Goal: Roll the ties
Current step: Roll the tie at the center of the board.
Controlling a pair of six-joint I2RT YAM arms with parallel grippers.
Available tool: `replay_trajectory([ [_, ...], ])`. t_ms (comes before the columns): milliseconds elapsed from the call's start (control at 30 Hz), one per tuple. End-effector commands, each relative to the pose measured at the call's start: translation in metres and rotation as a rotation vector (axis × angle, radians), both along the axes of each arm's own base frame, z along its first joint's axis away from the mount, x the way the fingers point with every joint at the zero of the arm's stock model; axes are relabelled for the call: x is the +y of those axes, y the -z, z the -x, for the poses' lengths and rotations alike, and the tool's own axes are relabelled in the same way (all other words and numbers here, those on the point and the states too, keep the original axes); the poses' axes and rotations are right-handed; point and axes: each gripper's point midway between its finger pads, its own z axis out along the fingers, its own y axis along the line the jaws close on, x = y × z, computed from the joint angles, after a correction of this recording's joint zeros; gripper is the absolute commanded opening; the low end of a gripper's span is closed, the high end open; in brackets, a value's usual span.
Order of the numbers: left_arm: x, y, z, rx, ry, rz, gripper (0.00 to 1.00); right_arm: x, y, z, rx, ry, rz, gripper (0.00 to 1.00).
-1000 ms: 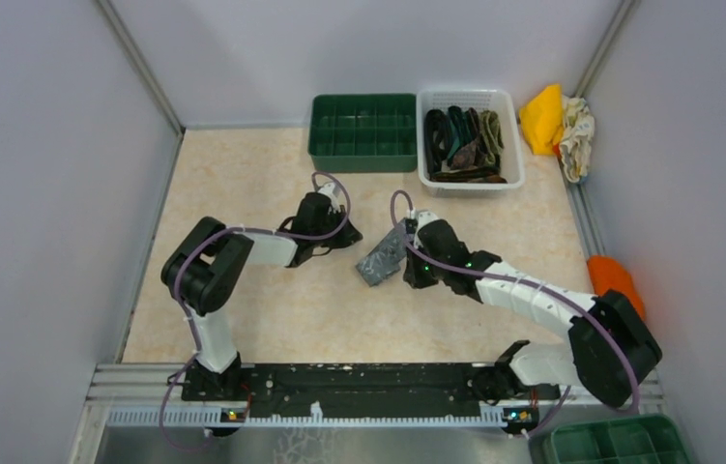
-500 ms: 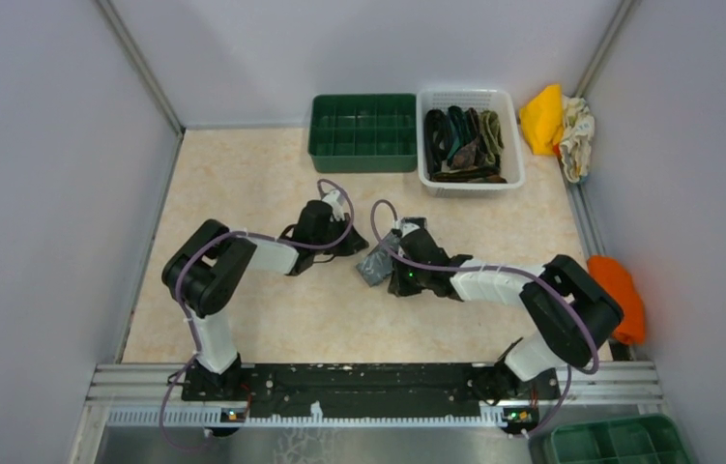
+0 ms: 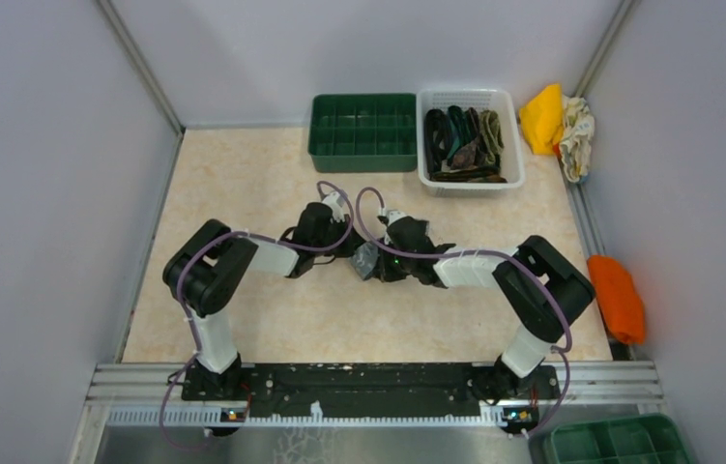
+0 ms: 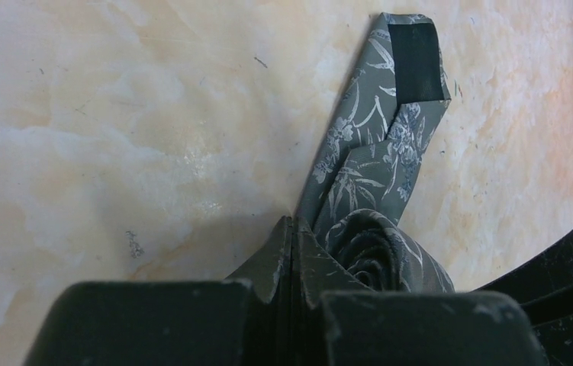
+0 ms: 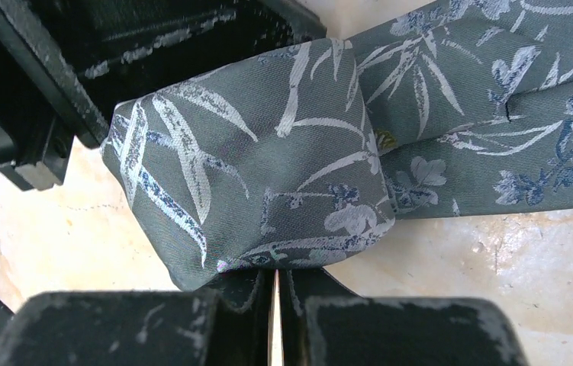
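On my left side, I am pressing my left jaws shut and empty against an edge of the grey floral tie point(image 4: 378, 164), with no gap showing between the fingertips. The tie is lying on the surface point(image 4: 115, 114) at the middle of the table, between my two arms.

Just to the right of that spot, the rolled part is sitting right against my left fingers as a small coil point(image 4: 367, 248), its spiral facing my left wrist camera. From the coil, the unrolled tail point(image 4: 359, 145) is running away from my left jaws, leaning a little to the right. It is lying flat on the surface and ending in a folded tip with a black keeper loop point(image 4: 416, 61).

So the long axis is pointing ahead of my left jaws. I am judging that the rest of the rolling has to travel along that line, toward the loop.

Further right, my right jaws are clamping the bulky wrapped end of the same tie point(image 5: 268, 175). In the right wrist view they are gripping it from below, with only a sliver of light showing between them.

From above, both sets of jaws are meeting on the tie point(image 3: 366, 259), so neither arm is the nearer one. My wrists are hiding most of the fabric in that view.
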Motion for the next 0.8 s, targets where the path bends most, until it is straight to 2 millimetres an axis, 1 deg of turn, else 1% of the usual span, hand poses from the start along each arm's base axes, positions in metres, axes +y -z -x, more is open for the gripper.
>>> replay_trajectory([
  [0, 0.037, 0.041, 0.001, 0.109, -0.153, -0.190, 0.00, 0.003, -0.013, -0.004, -0.061, -0.037, 0.001, 0.00],
  [33, 0.049, 0.041, -0.006, 0.119, -0.221, -0.222, 0.00, -0.002, -0.015, -0.003, -0.072, -0.037, 0.022, 0.00],
  [100, 0.078, 0.033, -0.022, 0.129, -0.379, -0.273, 0.00, -0.012, -0.023, -0.002, -0.099, -0.032, 0.071, 0.00],
  [167, 0.109, 0.017, -0.033, 0.127, -0.519, -0.281, 0.00, -0.022, -0.035, 0.001, -0.143, -0.030, 0.134, 0.00],
  [233, 0.133, -0.006, -0.036, 0.100, -0.621, -0.264, 0.00, -0.031, -0.050, 0.001, -0.196, -0.025, 0.215, 0.03],
  [267, 0.141, -0.018, -0.034, 0.078, -0.658, -0.255, 0.00, -0.035, -0.056, 0.001, -0.221, -0.026, 0.263, 0.04],
  [300, 0.150, -0.032, -0.032, 0.051, -0.694, -0.244, 0.00, -0.035, -0.064, 0.001, -0.248, -0.033, 0.306, 0.04],
  [333, 0.155, -0.048, -0.029, 0.022, -0.720, -0.218, 0.00, -0.040, -0.069, 0.001, -0.274, -0.028, 0.374, 0.05],
  [367, 0.159, -0.058, -0.023, 0.002, -0.732, -0.198, 0.00, -0.039, -0.074, 0.000, -0.299, -0.038, 0.423, 0.05],
  [400, 0.164, -0.079, -0.017, -0.033, -0.756, -0.152, 0.00, -0.032, -0.084, -0.001, -0.332, -0.053, 0.457, 0.06],
  [433, 0.169, -0.089, -0.010, -0.055, -0.771, -0.131, 0.00, -0.029, -0.088, -0.002, -0.355, -0.063, 0.496, 0.06],
  [467, 0.175, -0.098, -0.003, -0.072, -0.787, -0.113, 0.00, -0.023, -0.092, -0.001, -0.377, -0.080, 0.529, 0.13],
  [500, 0.183, -0.106, 0.005, -0.091, -0.813, -0.098, 0.00, -0.017, -0.094, -0.002, -0.400, -0.098, 0.561, 0.14],
  [533, 0.189, -0.115, 0.011, -0.114, -0.834, -0.079, 0.00, -0.012, -0.095, -0.002, -0.424, -0.111, 0.592, 0.24],
  [567, 0.198, -0.120, 0.020, -0.126, -0.852, -0.080, 0.00, -0.005, -0.096, -0.002, -0.447, -0.129, 0.619, 0.31],
  [600, 0.205, -0.127, 0.026, -0.150, -0.865, -0.072, 0.00, 0.002, -0.094, -0.002, -0.465, -0.150, 0.643, 0.40],
  [667, 0.217, -0.138, 0.037, -0.203, -0.882, -0.063, 0.00, 0.015, -0.090, -0.001, -0.490, -0.190, 0.683, 0.49],
  [700, 0.222, -0.143, 0.041, -0.224, -0.889, -0.060, 0.00, 0.020, -0.087, -0.001, -0.495, -0.207, 0.698, 0.57],
  [733, 0.227, -0.147, 0.045, -0.245, -0.897, -0.056, 0.00, 0.026, -0.083, -0.001, -0.497, -0.224, 0.707, 0.62],
  [767, 0.230, -0.150, 0.048, -0.259, -0.903, -0.055, 0.00, 0.030, -0.079, -0.002, -0.497, -0.238, 0.717, 0.64],
])
